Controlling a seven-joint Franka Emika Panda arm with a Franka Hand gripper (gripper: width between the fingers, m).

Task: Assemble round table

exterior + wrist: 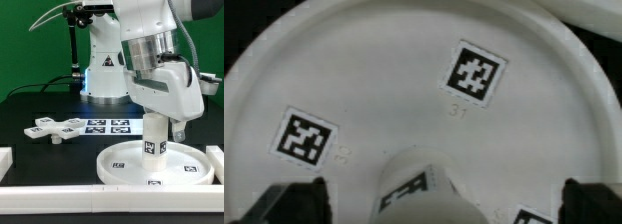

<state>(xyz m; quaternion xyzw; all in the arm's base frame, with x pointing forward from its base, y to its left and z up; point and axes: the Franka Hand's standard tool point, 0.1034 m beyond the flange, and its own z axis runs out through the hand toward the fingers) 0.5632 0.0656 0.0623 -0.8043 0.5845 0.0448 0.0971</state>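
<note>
standing upright on the disc (pixel 125 160), the post (pixel 153 146) sits within the wide-spread pincer (pixel 438 205).

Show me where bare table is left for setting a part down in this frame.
Freest: the black table surface on the exterior view's left, bordered by the flat white lobed cross piece, the white front rail and the large white rimmed disc. Crowded: the disc's centre, where the hand straddles the short white cylindrical post.
</note>
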